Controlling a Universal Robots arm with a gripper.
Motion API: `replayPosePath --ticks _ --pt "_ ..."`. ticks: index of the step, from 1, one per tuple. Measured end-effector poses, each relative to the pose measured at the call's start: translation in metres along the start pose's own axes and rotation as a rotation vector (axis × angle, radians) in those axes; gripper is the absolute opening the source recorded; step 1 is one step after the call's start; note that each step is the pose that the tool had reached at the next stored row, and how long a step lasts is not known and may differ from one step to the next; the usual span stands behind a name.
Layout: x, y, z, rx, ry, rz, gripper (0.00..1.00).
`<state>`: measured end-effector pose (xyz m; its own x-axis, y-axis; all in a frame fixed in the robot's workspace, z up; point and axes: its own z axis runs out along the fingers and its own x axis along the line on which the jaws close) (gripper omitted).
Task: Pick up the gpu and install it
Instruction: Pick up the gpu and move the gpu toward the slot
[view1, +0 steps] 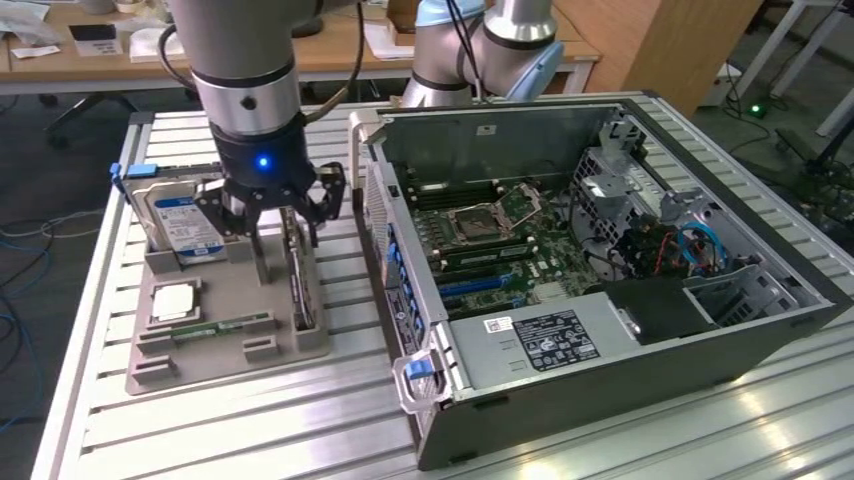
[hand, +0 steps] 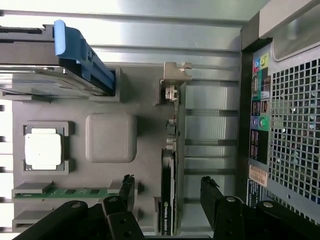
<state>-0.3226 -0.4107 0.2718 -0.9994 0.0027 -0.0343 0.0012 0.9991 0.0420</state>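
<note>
1. a slatted metal table (view1: 267, 420) carries everything.
2. an open computer case (view1: 641, 370) sits at the exterior view's right.
3. a grey tray (view1: 234, 290) lies just beside the case, on the exterior view's left.
4. the gripper (view1: 284, 250) hangs low over the tray, spread wide. 1 finger (hand: 210, 192) stands on each side of the gpu, and it grips nothing.
5. a hard drive (view1: 180, 225) stands upright in the tray.
6. the gpu (view1: 304, 290) stands on edge in its tray slot on the side nearest the case.
7. a cpu (view1: 174, 300) and a memory stick (view1: 220, 327) lie flat in the tray.
</note>
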Motion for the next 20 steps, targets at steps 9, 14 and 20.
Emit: replayPosePath --ticks 9,14,20 --pt "-0.002 -0.0006 0.0164 0.0003 -0.0012 0.011 0.64" --pt "-0.003 -0.0016 0.0255 0.0004 -0.0014 0.012 0.64" --pt "-0.004 -0.0062 0.0360 0.0004 -0.0014 0.013 0.64"
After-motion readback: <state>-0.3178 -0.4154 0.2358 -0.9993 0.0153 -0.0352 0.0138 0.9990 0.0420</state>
